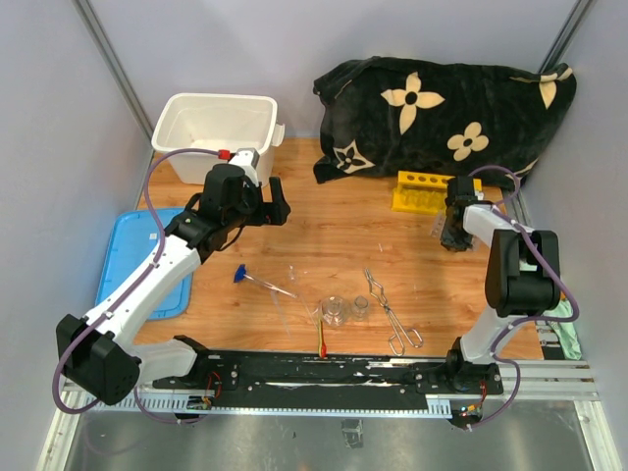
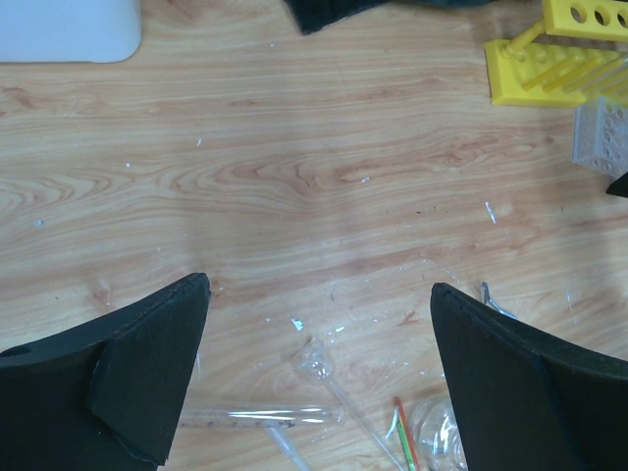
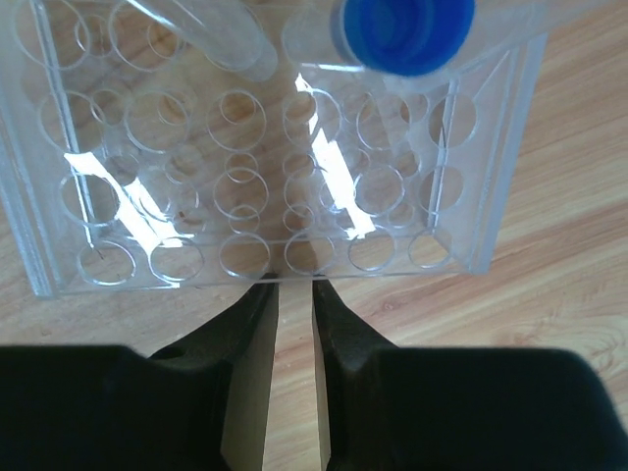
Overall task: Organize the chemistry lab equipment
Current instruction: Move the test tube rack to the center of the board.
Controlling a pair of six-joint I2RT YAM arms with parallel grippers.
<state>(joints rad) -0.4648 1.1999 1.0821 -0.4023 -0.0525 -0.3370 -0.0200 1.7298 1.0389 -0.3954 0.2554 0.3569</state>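
My right gripper (image 1: 453, 235) (image 3: 292, 285) is at the near edge of the clear plastic rack (image 1: 438, 227) (image 3: 245, 177), beside the yellow tube rack (image 1: 422, 191). Its fingers stand a narrow gap apart, with only wood showing between them. A blue-capped tube (image 3: 402, 29) stands in the clear rack, and a second clear tube (image 3: 211, 29) leans in it. My left gripper (image 1: 270, 196) (image 2: 319, 294) hangs wide open and empty above the table. Below it lie a clear tube (image 2: 255, 417), a thin glass rod (image 2: 322, 363), a red-tipped stick (image 1: 322, 339) and two beakers (image 1: 336, 312). Metal tongs (image 1: 392, 314) lie to their right.
A white tub (image 1: 216, 132) stands at the back left, and its blue lid (image 1: 137, 260) lies on the left under my left arm. The black flowered cloth (image 1: 442, 108) is heaped at the back right. A blue-tipped tube (image 1: 257, 280) lies mid-table.
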